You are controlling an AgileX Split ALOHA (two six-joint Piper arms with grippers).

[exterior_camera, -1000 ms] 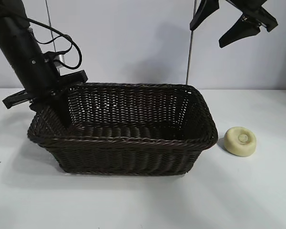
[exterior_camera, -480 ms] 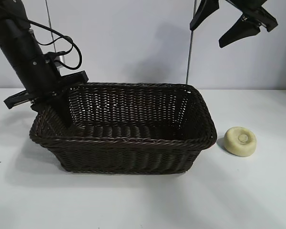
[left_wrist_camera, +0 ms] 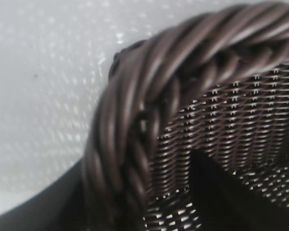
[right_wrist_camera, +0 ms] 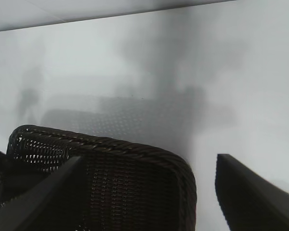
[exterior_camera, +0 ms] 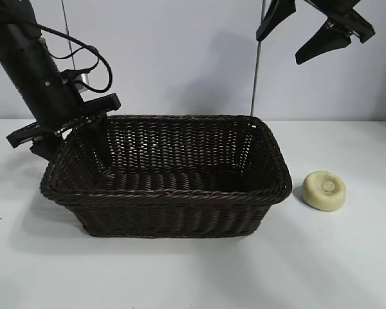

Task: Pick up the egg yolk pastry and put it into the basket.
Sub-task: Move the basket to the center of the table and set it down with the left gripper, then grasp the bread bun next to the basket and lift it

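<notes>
The egg yolk pastry [exterior_camera: 324, 190], a small pale-yellow puck with a dimpled centre, lies on the white table just right of the basket [exterior_camera: 167, 196]. The basket is a large dark brown wicker one in mid-table. My left gripper [exterior_camera: 71, 149] straddles its left rim, one finger inside and one outside, jaws apart and holding nothing. In the left wrist view the braided rim [left_wrist_camera: 149, 82] runs between the fingers of the left gripper [left_wrist_camera: 135, 202]. My right gripper [exterior_camera: 280, 49] hangs open high above the basket's right end, empty. The right wrist view shows the right gripper [right_wrist_camera: 149, 161] over the basket [right_wrist_camera: 135, 149].
A thin vertical pole [exterior_camera: 256, 77] stands behind the basket's right end, before a pale back wall. Black cables [exterior_camera: 93, 55] loop off the left arm. White tabletop [exterior_camera: 193, 270] stretches in front of the basket.
The left gripper's jaws have opened off the basket's left rim. The basket has settled and shifted slightly. The right arm and the pastry have not moved.
</notes>
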